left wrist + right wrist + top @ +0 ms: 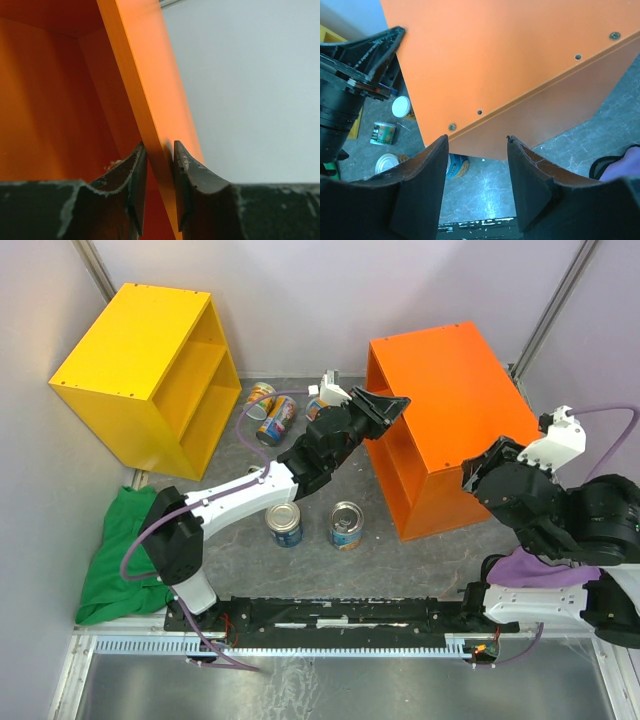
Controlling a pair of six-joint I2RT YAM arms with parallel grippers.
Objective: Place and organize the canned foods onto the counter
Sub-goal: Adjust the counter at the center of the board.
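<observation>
**Black-and-white arms, lilac cabling**

My left arm [235, 498] has white shells over black joints, with a lilac cable [135, 538] running from near its base. My right arm [560, 505] is mostly black with white covers and a second lilac cable [610, 410]. The fingers [125, 190] are curved, black and scuffed pale.

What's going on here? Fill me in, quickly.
The left gripper is closed on an edge panel of the orange counter, apparently gripping it. The right gripper hangs open above the counter's top, holding nothing. No can is on that top: two blue tins stand on the table, and other cans sit beside the yellow cabinet.
</observation>
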